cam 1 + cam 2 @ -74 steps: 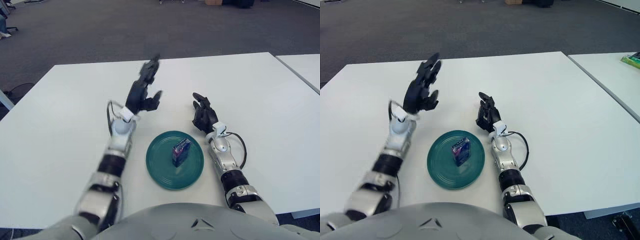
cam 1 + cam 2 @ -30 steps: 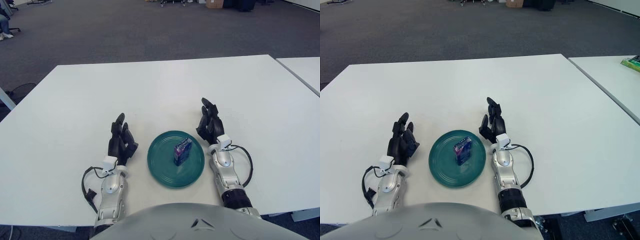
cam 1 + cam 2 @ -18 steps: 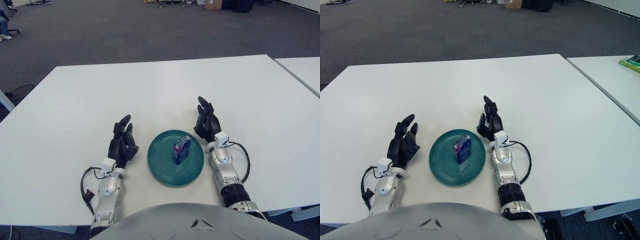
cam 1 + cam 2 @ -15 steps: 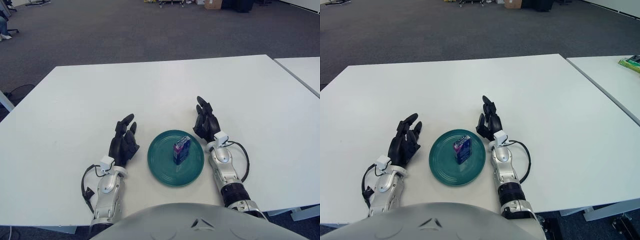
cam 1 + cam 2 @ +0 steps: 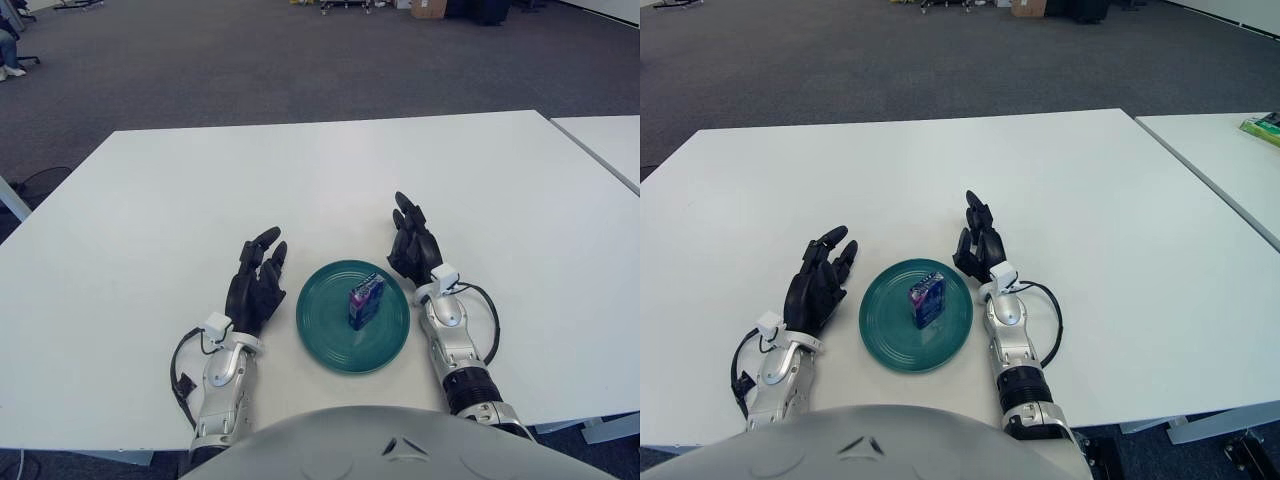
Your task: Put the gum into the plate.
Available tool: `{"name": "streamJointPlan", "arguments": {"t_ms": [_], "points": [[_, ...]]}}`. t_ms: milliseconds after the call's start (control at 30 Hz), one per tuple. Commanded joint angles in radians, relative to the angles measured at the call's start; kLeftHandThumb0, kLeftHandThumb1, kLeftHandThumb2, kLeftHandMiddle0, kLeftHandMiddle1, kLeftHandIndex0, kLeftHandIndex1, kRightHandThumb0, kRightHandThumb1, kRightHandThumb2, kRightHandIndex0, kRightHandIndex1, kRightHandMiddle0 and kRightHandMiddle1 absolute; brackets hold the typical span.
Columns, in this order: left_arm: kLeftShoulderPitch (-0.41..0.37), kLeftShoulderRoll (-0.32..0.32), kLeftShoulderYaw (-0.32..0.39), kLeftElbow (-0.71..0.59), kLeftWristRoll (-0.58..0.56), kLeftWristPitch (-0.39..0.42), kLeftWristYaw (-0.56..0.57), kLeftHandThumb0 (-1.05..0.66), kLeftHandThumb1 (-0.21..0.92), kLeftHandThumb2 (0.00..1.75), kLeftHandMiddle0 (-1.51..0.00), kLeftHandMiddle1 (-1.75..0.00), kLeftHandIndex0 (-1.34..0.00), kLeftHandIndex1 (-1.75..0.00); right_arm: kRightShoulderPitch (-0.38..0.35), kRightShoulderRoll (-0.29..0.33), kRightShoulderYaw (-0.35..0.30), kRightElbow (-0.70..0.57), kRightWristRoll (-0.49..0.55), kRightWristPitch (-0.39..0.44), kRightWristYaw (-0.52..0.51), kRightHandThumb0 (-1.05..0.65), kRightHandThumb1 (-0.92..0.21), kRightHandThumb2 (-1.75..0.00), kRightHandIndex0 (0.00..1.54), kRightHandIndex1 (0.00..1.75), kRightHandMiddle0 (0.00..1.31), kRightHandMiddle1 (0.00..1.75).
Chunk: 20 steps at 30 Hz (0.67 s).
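The small purple gum box stands inside the round dark-green plate on the white surface, so the task looks done, with the left hand and right hand flanking it, fingers spread and empty

Two head-mounted eyes, angled forward and down, near, sharing table, slightly offset

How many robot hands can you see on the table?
2. The black left hand shows left of the round green plate, fingers spread, holding nothing. The black right hand shows right of it, also open. The small purple gum box stands in the plate. None seem hidden.
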Motion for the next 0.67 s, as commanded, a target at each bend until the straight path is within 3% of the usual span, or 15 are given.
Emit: {"name": "streamJointPlan", "arguments": {"t_ms": [0, 300, 633], "points": [[0.006, -0.007, -0.007, 0.003, 0.008, -0.025, -0.005, -1.04, 0.92, 0.81, -0.4, -0.03, -0.07, -0.93, 0.14, -0.026, -0.024, 0.065, 0.047, 0.011, 0.019, -0.77, -0.92, -1.07, 0.07, 0.0, 0.0, 0.2], [0.038, -0.048, -0.025, -0.02, -0.029, 0.013, 0.007, -1.03, 0.92, 0.78, -0.42, -0.03, -0.14, -0.97, 0.176, -0.044, -0.028, -0.019, 0.033, 0.027, 0.028, -0.76, -0.92, -1.1, 0.07, 0.0, 0.0, 0.2], [0.043, -0.056, -0.033, -0.006, -0.058, -0.005, 0.002, -1.04, 0.92, 0.74, -0.38, -0.01, -0.05, -0.91, 0.201, -0.068, -0.021, -0.08, 0.02, 0.058, 0.03, -0.72, -0.92, -1.1, 0.05, 0.0, 0.0, 0.2]]}}
